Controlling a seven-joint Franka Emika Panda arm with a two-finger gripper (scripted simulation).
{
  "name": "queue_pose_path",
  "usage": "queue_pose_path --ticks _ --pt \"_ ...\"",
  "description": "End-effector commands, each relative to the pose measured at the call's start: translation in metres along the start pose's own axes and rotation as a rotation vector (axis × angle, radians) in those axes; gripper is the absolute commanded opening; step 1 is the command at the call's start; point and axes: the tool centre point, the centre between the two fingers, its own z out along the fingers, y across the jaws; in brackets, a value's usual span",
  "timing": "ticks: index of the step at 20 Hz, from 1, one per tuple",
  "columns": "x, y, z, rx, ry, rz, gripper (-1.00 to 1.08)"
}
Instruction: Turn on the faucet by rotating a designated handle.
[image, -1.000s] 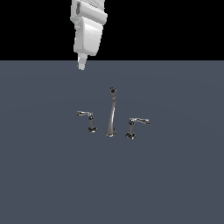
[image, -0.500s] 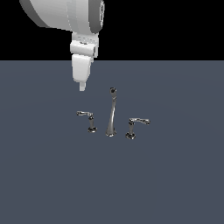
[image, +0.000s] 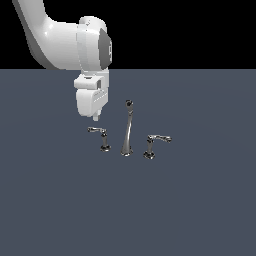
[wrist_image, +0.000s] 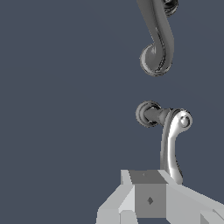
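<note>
Faucet stands on a flat dark grey-blue surface under black background; my pincer hangs above the handle, whether open I cannot tell.

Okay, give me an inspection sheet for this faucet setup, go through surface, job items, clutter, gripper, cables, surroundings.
Surface: flat dark grey-blue floor, plain, no marks seen.
Job's things: shiny chrome tapered upright spout stands in the middle; small chrome lever handle with the shorter arm at the exterior view's left; twin chrome handle with the longer arm at the exterior view's right. All three upright on their bases.
Clutter: nothing seen.
Gripper: white gripper hangs above the shorter handle, not touching it; in the wrist view the lever's tip sits close to the fingers; open or shut cannot be told.
Cables: nothing seen.
Surroundings: black background behind the floor.
</note>
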Motion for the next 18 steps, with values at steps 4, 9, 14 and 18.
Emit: queue_pose_path --ticks 4,9,14,18 --pt "0.001 -0.007 0.022 0.023 0.038 0.082 -1.0" --pt "0.002 -0.009 0.032 0.035 0.055 0.117 -1.0" --pt "0.002 -0.01 0.033 0.038 0.058 0.123 -1.0" --pt "-0.002 -0.003 0.034 0.037 0.058 0.122 -1.0"
